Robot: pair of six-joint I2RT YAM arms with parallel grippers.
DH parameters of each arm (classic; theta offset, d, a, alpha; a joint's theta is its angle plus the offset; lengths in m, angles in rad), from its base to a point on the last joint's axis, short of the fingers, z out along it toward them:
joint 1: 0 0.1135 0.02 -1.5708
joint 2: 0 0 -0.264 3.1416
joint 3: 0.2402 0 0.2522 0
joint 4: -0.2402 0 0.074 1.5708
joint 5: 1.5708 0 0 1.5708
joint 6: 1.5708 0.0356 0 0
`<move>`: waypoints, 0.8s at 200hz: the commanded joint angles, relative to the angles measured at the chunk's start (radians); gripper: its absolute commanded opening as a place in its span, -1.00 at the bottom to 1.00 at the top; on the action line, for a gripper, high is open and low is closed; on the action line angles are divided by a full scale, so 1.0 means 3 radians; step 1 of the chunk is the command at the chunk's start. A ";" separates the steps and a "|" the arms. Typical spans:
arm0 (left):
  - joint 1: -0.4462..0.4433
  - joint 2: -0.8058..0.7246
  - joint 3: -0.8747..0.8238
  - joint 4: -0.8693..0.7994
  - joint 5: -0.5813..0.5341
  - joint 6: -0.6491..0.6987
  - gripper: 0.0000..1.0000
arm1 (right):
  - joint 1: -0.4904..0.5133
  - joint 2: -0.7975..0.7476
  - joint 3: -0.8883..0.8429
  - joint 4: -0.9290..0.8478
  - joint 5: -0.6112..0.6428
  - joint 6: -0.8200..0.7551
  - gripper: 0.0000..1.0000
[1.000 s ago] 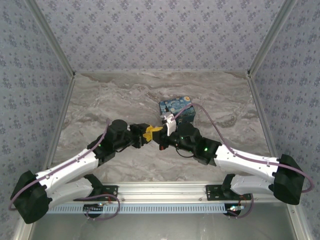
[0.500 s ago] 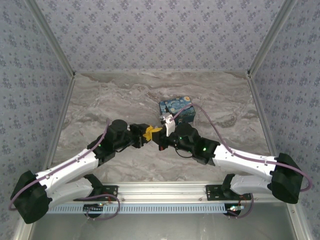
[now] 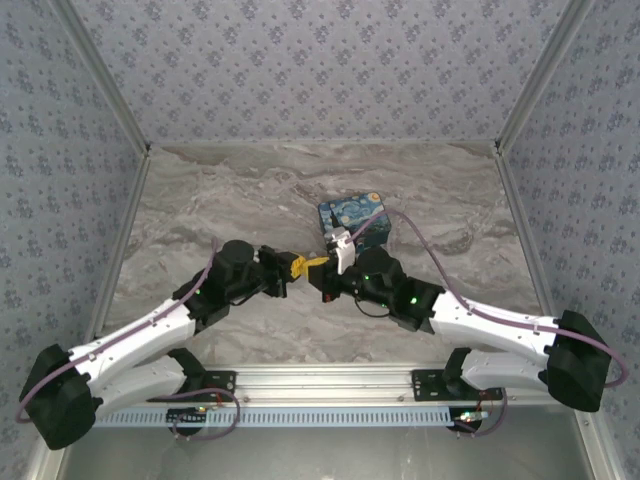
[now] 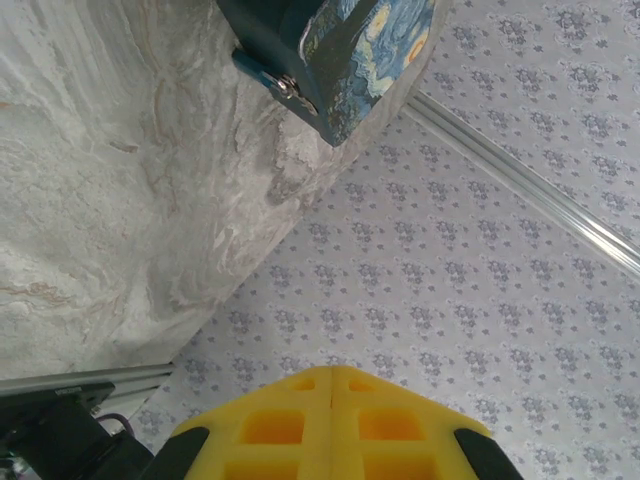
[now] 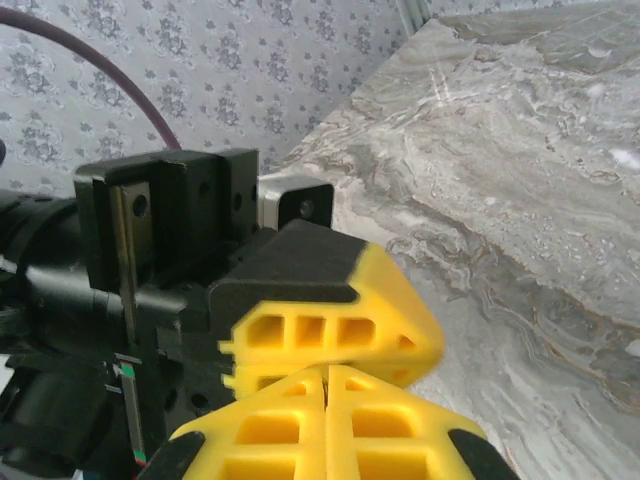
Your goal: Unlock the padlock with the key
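Observation:
Both grippers meet tip to tip over the table's middle, in front of the painted box [image 3: 352, 216]. My left gripper [image 3: 296, 264] is shut, its yellow fingers [image 5: 340, 320] lying across the tips of my right gripper [image 5: 327, 372]. The right gripper's fingers are pressed together. A thin dark sliver in their seam looks like the key [image 5: 325, 388]. Whether the left fingers also pinch it is hidden. In the left wrist view the left gripper [image 4: 332, 372] shows nothing sticking out. The padlock [image 4: 280, 82], small and teal with a metal loop, hangs at the box's [image 4: 360, 45] front edge.
The marble table [image 3: 220, 200] lies bare to the left of and behind the box. Patterned walls close in three sides, with metal posts [image 3: 520, 100] at the back corners. The right arm's purple cable [image 3: 420, 235] arcs beside the box.
My left gripper's fingers have closed together at the right gripper's tips. Both wrists have shifted slightly; the box has stayed put.

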 commanded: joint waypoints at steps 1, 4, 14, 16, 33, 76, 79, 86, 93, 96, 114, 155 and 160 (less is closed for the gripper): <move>0.0064 -0.0170 0.0302 -0.0518 -0.0513 0.0604 -1.00 | -0.0212 -0.0313 -0.0185 0.0078 -0.0218 0.0153 -0.61; 0.0067 -0.0187 0.0350 -0.0588 -0.0571 0.0752 -1.00 | -0.0246 -0.0345 -0.0209 0.0092 -0.0264 0.0169 -0.57; 0.0068 -0.0219 0.0541 -0.0790 -0.0823 0.1253 -1.00 | -0.0370 -0.0474 -0.0319 0.0186 -0.0429 0.0228 -0.42; 0.0066 -0.0222 0.0577 -0.0824 -0.0875 0.1348 -1.00 | -0.0394 -0.0491 -0.0343 0.0219 -0.0462 0.0246 -0.40; 0.0060 -0.0218 0.0836 -0.0912 -0.1152 0.2278 -1.00 | -0.0617 -0.0680 -0.0539 0.0531 -0.0741 0.0414 -0.21; 0.0064 -0.0112 0.0948 -0.0290 -0.1010 0.3790 -1.00 | -0.0887 -0.0830 -0.0574 0.1000 -0.1251 0.0599 0.13; 0.0061 -0.0105 0.0957 -0.0257 -0.0979 0.3876 -1.00 | -0.0892 -0.0827 -0.0562 0.1040 -0.1290 0.0605 0.15; 0.0061 -0.0082 0.0975 -0.0189 -0.0911 0.4039 -1.00 | -0.0894 -0.0798 -0.0524 0.1107 -0.1365 0.0630 0.20; 0.0063 -0.0066 0.0982 -0.0097 -0.0829 0.4169 -1.00 | -0.0901 -0.0762 -0.0469 0.1163 -0.1443 0.0646 0.25; 0.0059 -0.0056 0.0980 -0.0054 -0.0792 0.4222 -1.00 | -0.0901 -0.0743 -0.0442 0.1192 -0.1481 0.0656 0.26; 0.0059 -0.0021 0.0974 0.0200 -0.0586 0.4414 -1.00 | -0.0886 -0.0583 -0.0303 0.1396 -0.1667 0.0694 0.29; 0.0046 -0.0002 0.0967 0.0529 -0.0382 0.4383 -1.00 | -0.0868 -0.0239 -0.0113 0.1643 -0.1698 0.0719 0.27; 0.0044 -0.0002 0.0968 0.0549 -0.0364 0.4370 -1.00 | -0.0869 -0.0194 -0.0092 0.1677 -0.1703 0.0730 0.26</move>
